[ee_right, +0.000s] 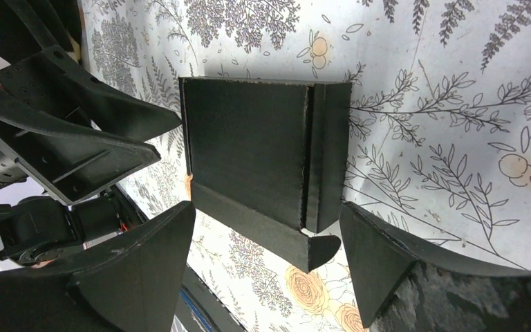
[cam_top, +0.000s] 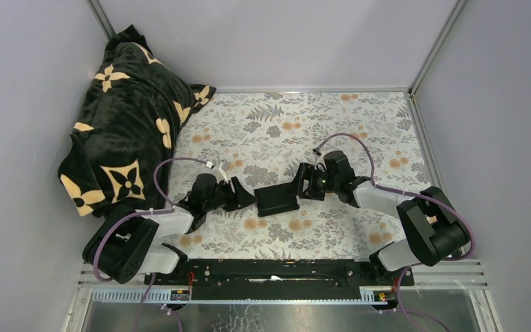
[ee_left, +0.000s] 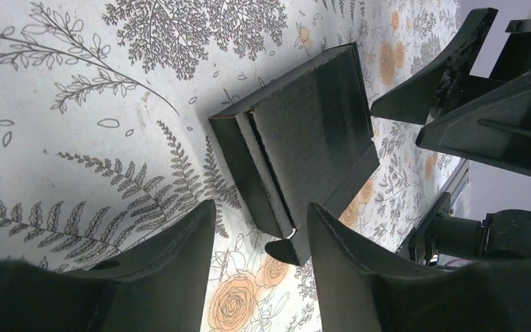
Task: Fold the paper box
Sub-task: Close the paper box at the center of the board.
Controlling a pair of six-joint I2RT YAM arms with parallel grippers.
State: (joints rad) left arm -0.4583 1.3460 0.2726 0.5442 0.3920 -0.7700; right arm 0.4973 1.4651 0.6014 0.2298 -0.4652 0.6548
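The paper box (cam_top: 276,200) is a small matte black card box lying flat on the floral cloth (cam_top: 304,124) between my two arms. In the left wrist view the box (ee_left: 304,138) has a long seam on top and a small rounded tab (ee_left: 282,250) at its near corner. My left gripper (ee_left: 259,207) is open, and that corner lies between its fingertips with a gap on the left side. My right gripper (ee_right: 266,207) is open wide around the other end of the box (ee_right: 249,152), with neither finger touching it. Each gripper faces the other across the box.
A black plush blanket (cam_top: 124,138) with cream flower motifs is heaped at the back left. Grey walls close in the cloth on three sides. A black rail (cam_top: 269,270) with the arm bases runs along the near edge.
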